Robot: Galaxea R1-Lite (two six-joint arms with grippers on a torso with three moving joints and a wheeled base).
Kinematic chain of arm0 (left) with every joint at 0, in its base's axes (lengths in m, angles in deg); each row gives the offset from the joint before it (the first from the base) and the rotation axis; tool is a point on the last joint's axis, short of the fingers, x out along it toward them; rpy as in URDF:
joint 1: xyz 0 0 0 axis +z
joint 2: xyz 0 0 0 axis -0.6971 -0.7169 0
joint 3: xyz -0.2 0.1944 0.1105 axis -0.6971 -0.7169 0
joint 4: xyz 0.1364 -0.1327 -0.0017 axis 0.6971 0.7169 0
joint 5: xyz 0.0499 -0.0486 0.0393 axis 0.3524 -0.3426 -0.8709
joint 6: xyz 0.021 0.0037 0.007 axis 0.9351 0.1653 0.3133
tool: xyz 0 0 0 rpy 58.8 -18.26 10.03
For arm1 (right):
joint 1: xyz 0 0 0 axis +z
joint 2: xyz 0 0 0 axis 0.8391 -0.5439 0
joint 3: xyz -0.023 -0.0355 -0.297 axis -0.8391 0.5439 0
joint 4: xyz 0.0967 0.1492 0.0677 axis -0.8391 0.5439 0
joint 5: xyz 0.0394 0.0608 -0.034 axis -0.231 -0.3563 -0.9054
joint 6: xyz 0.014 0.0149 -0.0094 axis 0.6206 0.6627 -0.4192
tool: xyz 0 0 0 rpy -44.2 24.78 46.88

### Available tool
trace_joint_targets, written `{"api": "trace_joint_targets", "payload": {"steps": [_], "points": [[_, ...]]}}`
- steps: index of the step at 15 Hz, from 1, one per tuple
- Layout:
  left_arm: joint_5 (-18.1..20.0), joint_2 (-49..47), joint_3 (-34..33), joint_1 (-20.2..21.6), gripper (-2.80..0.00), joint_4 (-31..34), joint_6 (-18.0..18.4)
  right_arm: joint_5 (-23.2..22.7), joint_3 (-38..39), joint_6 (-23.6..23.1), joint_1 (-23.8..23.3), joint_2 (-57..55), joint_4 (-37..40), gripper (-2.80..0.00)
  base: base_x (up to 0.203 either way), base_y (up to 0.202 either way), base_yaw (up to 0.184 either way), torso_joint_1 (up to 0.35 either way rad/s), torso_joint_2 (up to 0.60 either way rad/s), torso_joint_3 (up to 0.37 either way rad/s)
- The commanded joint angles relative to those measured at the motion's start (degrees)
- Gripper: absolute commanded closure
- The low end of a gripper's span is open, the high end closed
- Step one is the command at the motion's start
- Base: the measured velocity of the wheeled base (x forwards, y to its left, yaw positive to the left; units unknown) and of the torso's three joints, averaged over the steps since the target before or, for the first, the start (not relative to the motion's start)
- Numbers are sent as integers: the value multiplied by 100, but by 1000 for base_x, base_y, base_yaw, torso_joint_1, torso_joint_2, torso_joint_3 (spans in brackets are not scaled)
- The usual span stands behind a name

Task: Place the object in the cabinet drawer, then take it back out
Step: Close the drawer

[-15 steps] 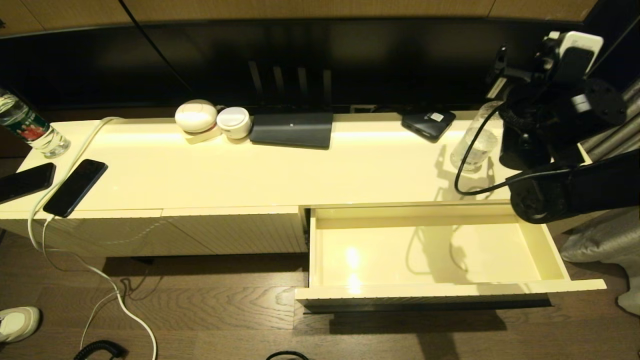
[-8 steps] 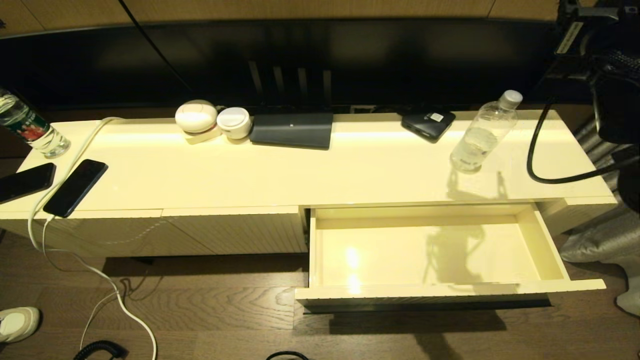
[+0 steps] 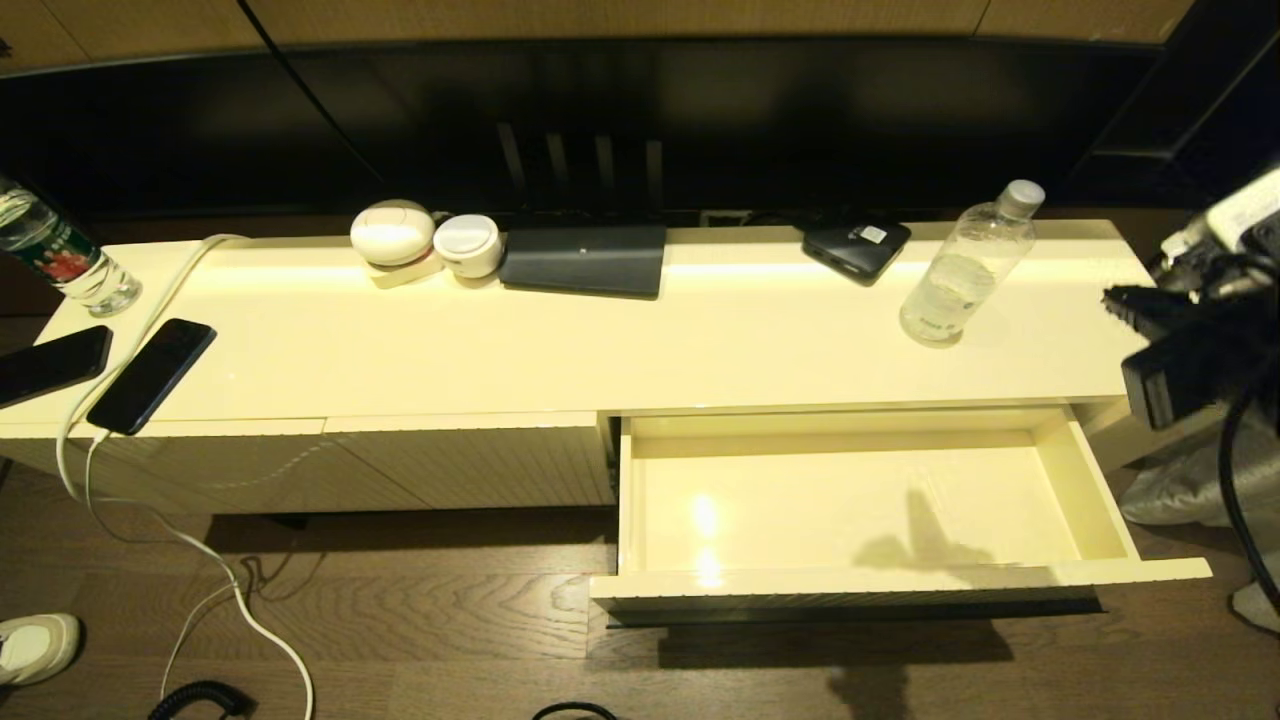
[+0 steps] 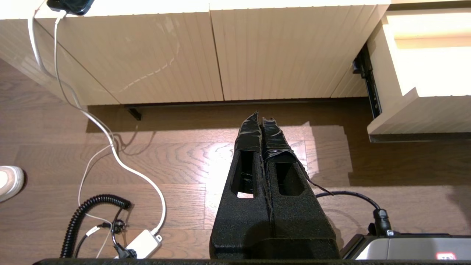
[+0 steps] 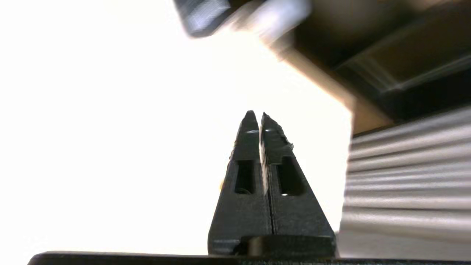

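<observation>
Standing seemingly upright, cap topmost, bottle (image 3: 965, 268) behind open drawer (image 3: 860, 585)

The labelled bottle (image 3: 50, 255) and one phone (image 3: 45, 365) are getting cut off by the head view's left edge, and so is the shoe (image 3: 35, 645) down in the corner. The right arm (image 3: 1195, 345) is running off the right edge, but its fingers are showing there. In the right wrist view, glare is washing out most of the background and the dark box (image 5: 206, 14) is smearing into blur.
</observation>
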Motion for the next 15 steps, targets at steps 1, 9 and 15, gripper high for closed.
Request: {"api": "trace_joint_targets", "payload": {"steps": [1, 9, 15], "points": [[-9, 0, -9, 0, 0, -2, 0, -666, 598, -546, 6, 819, 560, 0, 0, 0, 0, 0, 0, 0], [-9, 0, -17, 0, 0, -2, 0, -1411, 1878, -1586, 1683, 1548, 2106, 0, 0, 0, 0, 0, 0, 0], [-9, 0, -9, 0, 0, -2, 0, -1409, 2224, -1418, 2141, 309, 2142, 0, 0, 0, 0, 0, 0, 0]]}}
